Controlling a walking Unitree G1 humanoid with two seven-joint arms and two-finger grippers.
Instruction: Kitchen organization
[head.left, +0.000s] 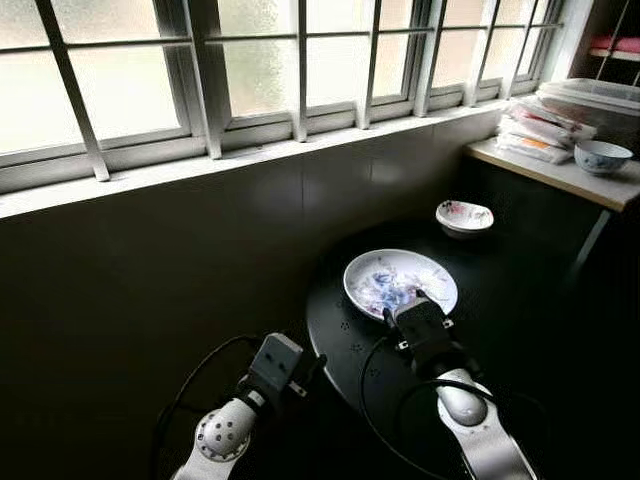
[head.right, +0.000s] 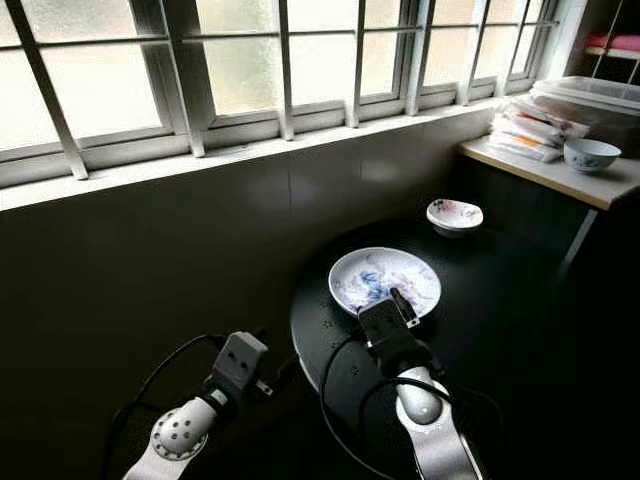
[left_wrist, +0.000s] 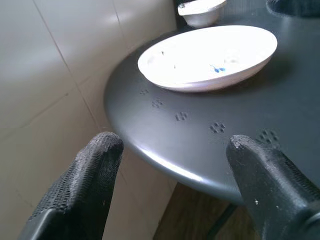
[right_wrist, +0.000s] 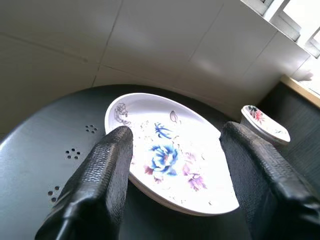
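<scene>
A white plate (head.left: 400, 282) with a blue and pink flower pattern lies on a round black table (head.left: 350, 345). Behind it on the same table sits a small patterned bowl (head.left: 465, 216). My right gripper (head.left: 410, 304) hovers open at the plate's near rim, and in the right wrist view its fingers (right_wrist: 107, 170) straddle the plate (right_wrist: 170, 155) without touching it. My left gripper (left_wrist: 175, 160) is open and holds nothing. It sits low beside the table's left edge (left_wrist: 150, 150) and points toward the plate (left_wrist: 210, 55).
A dark tiled wall (head.left: 150, 270) runs under a barred window (head.left: 250, 70) close behind the table. At the right, a light counter (head.left: 560, 175) carries a blue-patterned bowl (head.left: 603, 156), stacked packets (head.left: 540, 130) and a clear lidded box (head.left: 595, 98).
</scene>
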